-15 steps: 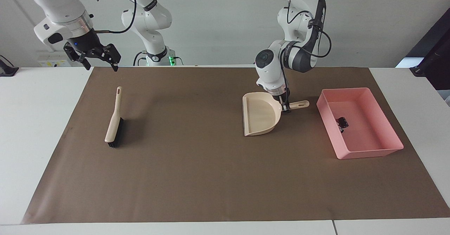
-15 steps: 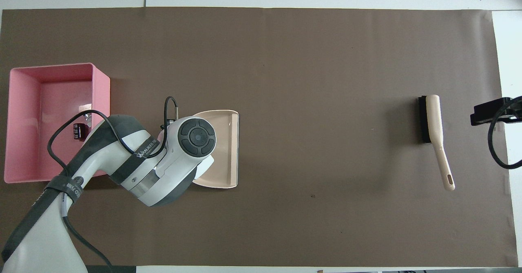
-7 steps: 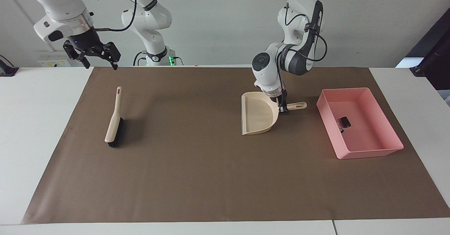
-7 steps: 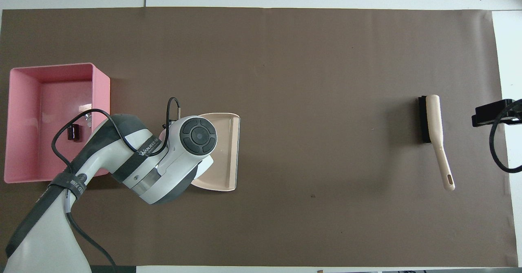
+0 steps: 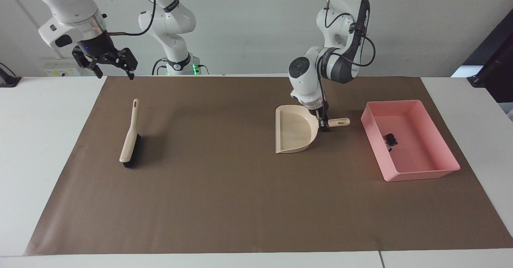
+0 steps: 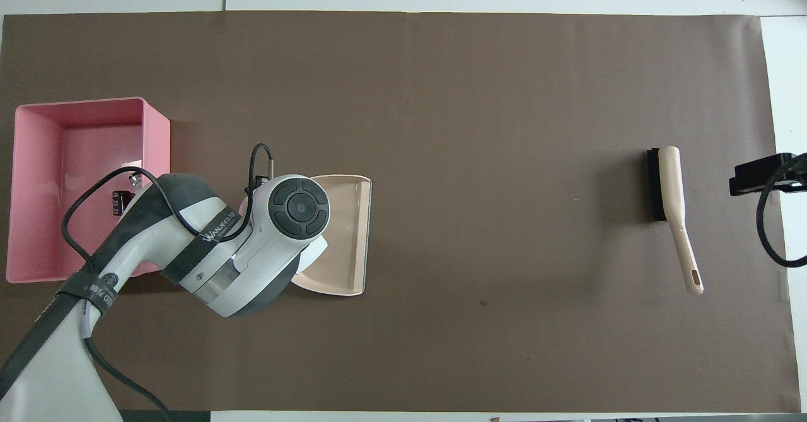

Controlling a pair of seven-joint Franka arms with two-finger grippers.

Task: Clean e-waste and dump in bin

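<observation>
My left gripper [image 5: 324, 125] sat mid-frame in facing view, letting go of dustpan [image 5: 294, 134] handle, pan flat on brown mat [image 5: 224, 204]. E-waste [image 5: 390, 140] lay in bin [image 5: 417, 174], right of frame, against wall nearest pan. Risk as I judged: lifting away without letting go drags pan into bin wall, jolting parts. Brush [image 5: 130, 140] lay left of frame, untouched. My right gripper [image 5: 114, 65] hung upper left, waiting, fingers spread, empty.
</observation>
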